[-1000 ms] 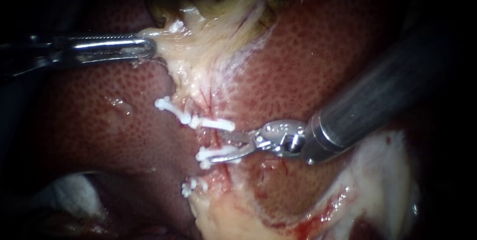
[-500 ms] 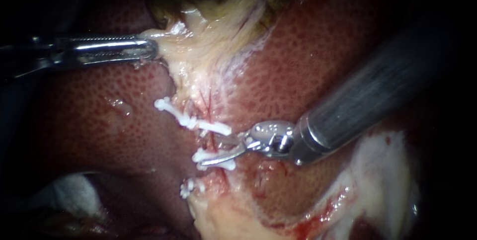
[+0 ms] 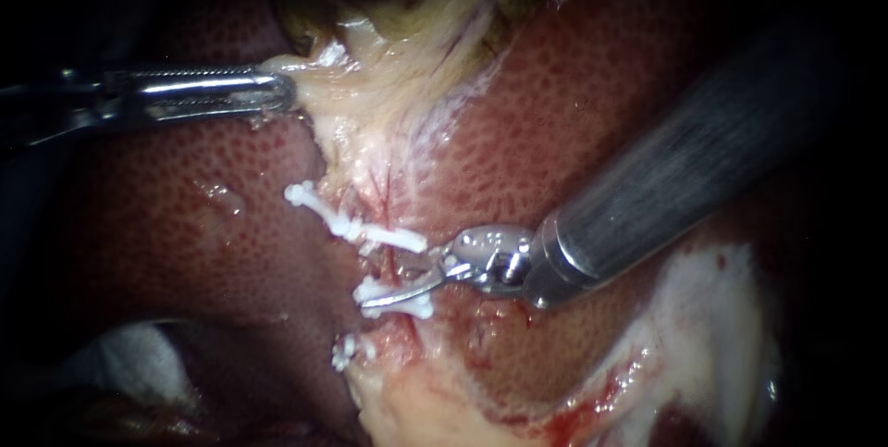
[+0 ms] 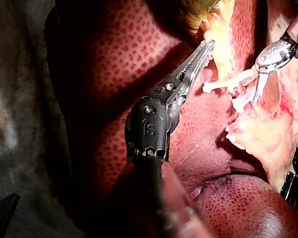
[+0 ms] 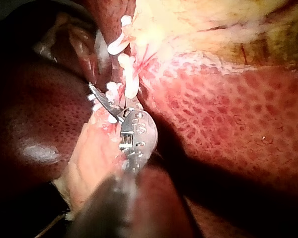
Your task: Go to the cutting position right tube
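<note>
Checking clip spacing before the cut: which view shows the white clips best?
The endoscope view: the white clips lie some apart, some close together, most seen side-on. The left wrist view shows them far off, beside the right instrument. The right wrist view crowds them together just ahead of its open jaws.

Hidden under the clips (image 3: 388, 237) and pale tissue (image 3: 370, 123): the tube's own course, so no telling right tube from left. Lost against that tissue, the upper blade tip of the right instrument (image 3: 396, 282), jaws apart. Buried in pale tissue, the jaw tips of the left instrument (image 3: 282, 93), clamped on it; shaft cut off at the edge, dark, blurred. Blurred too, the right shaft (image 5: 109, 208) in its own wrist view.
</note>
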`<action>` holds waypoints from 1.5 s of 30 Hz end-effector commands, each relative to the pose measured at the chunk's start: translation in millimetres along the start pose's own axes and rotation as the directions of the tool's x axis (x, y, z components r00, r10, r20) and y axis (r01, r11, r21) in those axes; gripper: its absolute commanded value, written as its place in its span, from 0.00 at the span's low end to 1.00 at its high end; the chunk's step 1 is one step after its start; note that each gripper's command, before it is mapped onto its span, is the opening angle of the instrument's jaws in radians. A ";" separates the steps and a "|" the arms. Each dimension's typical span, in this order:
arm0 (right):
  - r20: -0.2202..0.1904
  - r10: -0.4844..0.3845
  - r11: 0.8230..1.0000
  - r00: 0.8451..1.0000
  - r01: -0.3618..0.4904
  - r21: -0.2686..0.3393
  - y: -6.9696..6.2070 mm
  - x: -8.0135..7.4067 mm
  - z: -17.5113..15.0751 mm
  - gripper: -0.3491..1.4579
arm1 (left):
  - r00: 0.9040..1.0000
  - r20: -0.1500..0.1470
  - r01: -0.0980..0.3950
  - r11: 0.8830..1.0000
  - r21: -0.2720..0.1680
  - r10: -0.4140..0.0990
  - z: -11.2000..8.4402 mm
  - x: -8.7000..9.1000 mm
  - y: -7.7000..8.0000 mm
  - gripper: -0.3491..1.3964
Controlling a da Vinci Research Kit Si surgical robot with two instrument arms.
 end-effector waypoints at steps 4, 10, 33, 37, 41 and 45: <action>-0.007 -0.001 1.000 1.000 0.001 0.002 0.1 0.1 0.2 0.90 | 1.000 0.000 0.000 1.000 0.000 0.000 0.0 0.0 0.0 0.00; -0.004 0.001 1.000 1.000 -0.001 0.010 -0.3 -0.4 -0.4 0.90 | 1.000 0.000 0.000 1.000 -0.001 0.000 -0.1 0.0 -0.1 0.00; 0.004 0.018 1.000 1.000 -0.018 -0.001 -1.5 -3.1 -7.2 0.90 | 1.000 0.001 0.000 1.000 -0.003 0.000 -0.5 0.0 -0.3 0.00; 0.002 0.020 1.000 1.000 -0.020 -0.006 -1.3 -2.8 -6.9 0.90 | 1.000 0.001 0.000 1.000 -0.003 0.000 -0.5 0.0 -0.3 0.00; 0.002 0.018 1.000 1.000 -0.018 -0.012 -0.9 -2.7 -5.6 0.90 | 1.000 0.001 0.000 1.000 -0.003 0.000 -0.5 0.1 -0.3 0.00; 0.001 0.018 1.000 1.000 -0.018 -0.017 -0.3 -2.8 -4.9 0.90 | 1.000 0.001 0.001 1.000 -0.002 -0.001 -0.5 0.1 -0.2 0.00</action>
